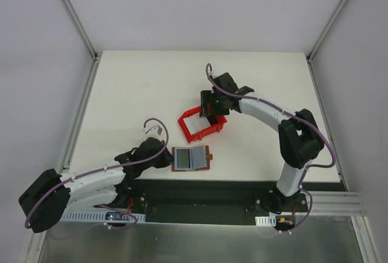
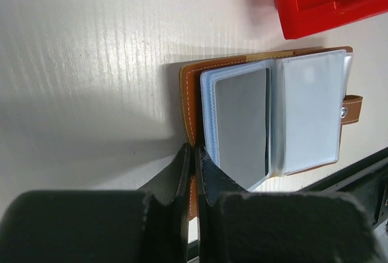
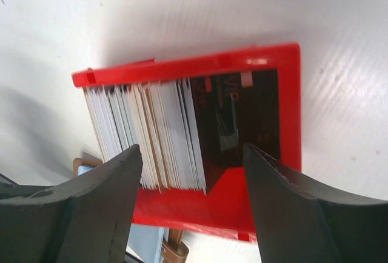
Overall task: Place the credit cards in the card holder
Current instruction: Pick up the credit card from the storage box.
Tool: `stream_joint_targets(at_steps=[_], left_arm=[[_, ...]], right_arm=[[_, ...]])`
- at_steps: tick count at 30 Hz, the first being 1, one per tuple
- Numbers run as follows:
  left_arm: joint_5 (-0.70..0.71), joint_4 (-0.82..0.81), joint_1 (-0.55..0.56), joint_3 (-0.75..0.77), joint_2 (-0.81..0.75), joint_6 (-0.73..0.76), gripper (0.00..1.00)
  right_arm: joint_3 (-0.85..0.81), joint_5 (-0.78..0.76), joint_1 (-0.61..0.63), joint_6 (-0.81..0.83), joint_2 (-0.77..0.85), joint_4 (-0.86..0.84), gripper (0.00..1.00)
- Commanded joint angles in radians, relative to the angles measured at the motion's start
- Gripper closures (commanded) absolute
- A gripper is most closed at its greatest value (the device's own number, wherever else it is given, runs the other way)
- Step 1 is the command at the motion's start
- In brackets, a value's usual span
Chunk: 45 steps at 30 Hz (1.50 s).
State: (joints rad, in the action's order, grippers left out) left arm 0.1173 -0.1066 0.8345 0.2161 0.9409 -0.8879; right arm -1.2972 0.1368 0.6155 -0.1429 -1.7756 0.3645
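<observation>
The card holder (image 2: 303,111) lies open and flat on the table (image 1: 133,93), with the sleeves facing up. Its long axis runs crosswise to the fingers of the left gripper (image 2: 194,157) and goes off to their right. The strap (image 2: 351,109) with the snap points outward at the end far from them. A grey card (image 2: 241,123) shows in the sleeve page nearer to these fingers, and the farther page is pale and clear. The left fingers are pressed together with no gap. The brown end edge of the cover passes between them, so they appear to pinch the holder there, although the tips hide the exact contact.

The credit cards (image 3: 151,133) stand on edge in a tight row inside the red tray (image 3: 182,66), with their flat faces turned toward the two fingers of the right gripper (image 3: 189,154). These fingers stand wide apart, one over the row and the other past its end. The row is under one finger and well apart from the other, with a black card between.

The tray lies beyond the left fingertips and to their right, near the holder but apart from it.

The right wrist view shows the row of cards; in the top view the gripper covers only part of the tray. The left wrist view and the top view show the sleeves clearly.
</observation>
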Motion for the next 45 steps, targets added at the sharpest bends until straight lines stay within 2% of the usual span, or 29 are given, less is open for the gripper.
stream_joint_targets(at_steps=[1,17,28,42,44,45], left_arm=[[-0.056,0.002,-0.057,0.016,0.027,0.047,1.00],[-0.116,-0.045,-0.097,0.048,0.118,0.063,1.00],[-0.116,-0.056,-0.101,0.062,0.137,0.069,1.00],[-0.143,-0.070,-0.103,0.062,0.151,0.072,1.00],[-0.145,-0.074,-0.104,0.063,0.157,0.072,1.00],[-0.148,-0.076,-0.103,0.066,0.162,0.070,1.00]], right_arm=[[-0.082,0.072,-0.003,0.034,-0.062,-0.029,0.30],[-0.076,0.251,0.000,0.008,-0.131,-0.067,0.26],[-0.074,0.262,-0.003,-0.014,-0.081,-0.070,0.34],[-0.088,0.205,-0.005,0.000,-0.074,-0.021,0.69],[-0.091,0.211,-0.008,0.002,-0.071,-0.021,0.80],[-0.091,0.211,-0.010,0.002,-0.071,-0.019,0.81]])
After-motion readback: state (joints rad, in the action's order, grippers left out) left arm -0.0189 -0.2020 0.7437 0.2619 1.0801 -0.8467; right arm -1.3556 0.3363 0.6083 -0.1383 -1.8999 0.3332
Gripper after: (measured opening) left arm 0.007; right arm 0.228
